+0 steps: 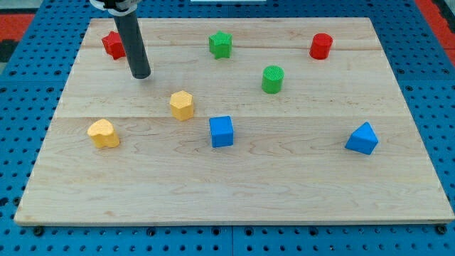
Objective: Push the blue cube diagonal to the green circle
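The blue cube (222, 131) sits near the middle of the wooden board. The green circle, a short green cylinder (272, 79), stands above and to the right of it, about a block's width apart on the diagonal. My tip (141, 75) rests on the board at the upper left, well to the left of and above the blue cube, with the yellow hexagon (182, 105) lying between them. The tip touches no block.
A red star (112, 45) lies just left of the rod. A green star (221, 44) and a red cylinder (320, 46) sit near the top edge. A yellow heart (104, 133) is at the left, a blue triangular block (362, 138) at the right.
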Motion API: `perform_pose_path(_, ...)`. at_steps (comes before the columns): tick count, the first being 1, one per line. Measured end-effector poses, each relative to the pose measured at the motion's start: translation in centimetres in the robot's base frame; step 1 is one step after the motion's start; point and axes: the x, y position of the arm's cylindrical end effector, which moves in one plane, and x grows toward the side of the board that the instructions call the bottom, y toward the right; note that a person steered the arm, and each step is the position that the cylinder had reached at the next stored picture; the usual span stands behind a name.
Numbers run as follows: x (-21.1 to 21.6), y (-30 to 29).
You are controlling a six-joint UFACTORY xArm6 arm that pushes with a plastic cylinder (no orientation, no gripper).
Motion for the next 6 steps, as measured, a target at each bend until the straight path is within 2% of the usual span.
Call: perform_pose_path(6,0.0,-0.92)
